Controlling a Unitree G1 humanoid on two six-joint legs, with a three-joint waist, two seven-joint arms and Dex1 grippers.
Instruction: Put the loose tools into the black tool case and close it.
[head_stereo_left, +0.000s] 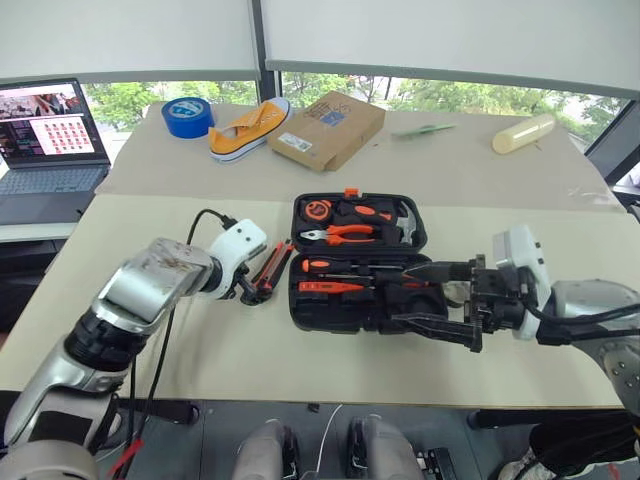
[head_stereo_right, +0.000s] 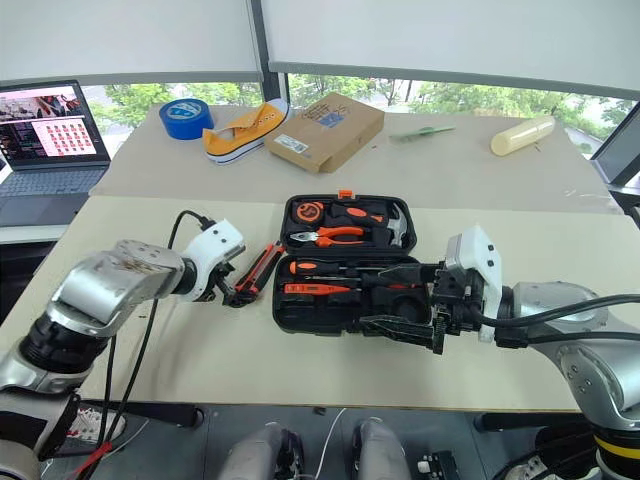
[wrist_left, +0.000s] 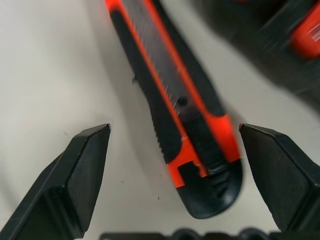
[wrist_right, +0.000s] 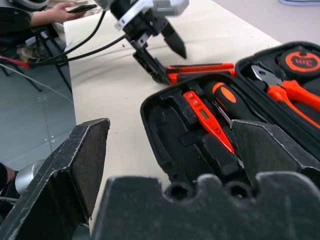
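Note:
The black tool case (head_stereo_left: 297, 300) lies open at the table's middle. Its near half holds a black-and-orange screwdriver (head_stereo_left: 330, 265) and the slim red tester screwdriver (head_stereo_left: 330, 287). Pliers, a hammer and a tape measure sit in the far half. A black-and-orange utility knife (head_stereo_left: 272, 266) lies on the table just left of the case. My left gripper (head_stereo_left: 256, 293) is open, tilted down, with its fingers on either side of the knife's near end (wrist_left: 210, 190), and they are clear of it. My right gripper (head_stereo_left: 402, 295) is open and hovers level over the case's near right part, holding nothing.
A laptop (head_stereo_left: 50, 140) sits at the far left. On the back table are a blue tape roll (head_stereo_left: 187, 116), a yellow shoe (head_stereo_left: 248, 130), a cardboard box (head_stereo_left: 327, 130) and a cream cylinder (head_stereo_left: 523, 133). A person's hand (wrist_right: 55, 12) shows beyond the table's left side.

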